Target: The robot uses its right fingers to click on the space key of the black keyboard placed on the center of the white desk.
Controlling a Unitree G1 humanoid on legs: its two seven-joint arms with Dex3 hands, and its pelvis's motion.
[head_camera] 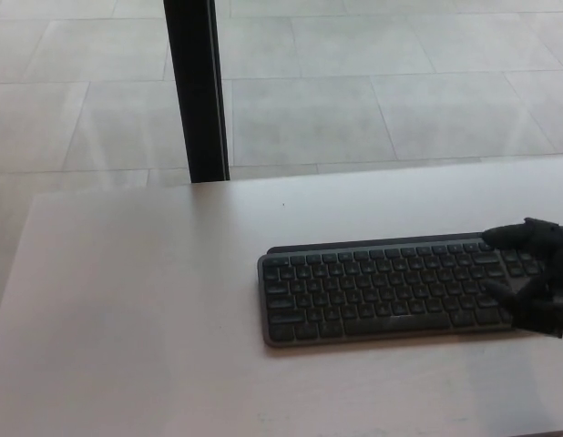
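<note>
Only the right hand [535, 278] is seen, entering from the right edge of the head view. Its black fingers [506, 237] are spread apart and nothing is held. The left hand is not shown.

- No text, label, brand, number or sign can be read anywhere in the head view.
- The black keyboard [391, 291] has small pale marks on its keys, but they are too small and blurred to make out as letters or numbers.
- The strip along the keyboard's far edge shows no readable brand.
- The white desk [145, 300] has no print or sticker; one tiny dark speck on it is not a character.
- The robot's right hand [535, 275], over the keyboard's right end, has no visible marking.
- The black post [198, 91] and the tiled floor [354, 100] show no signs.
</note>
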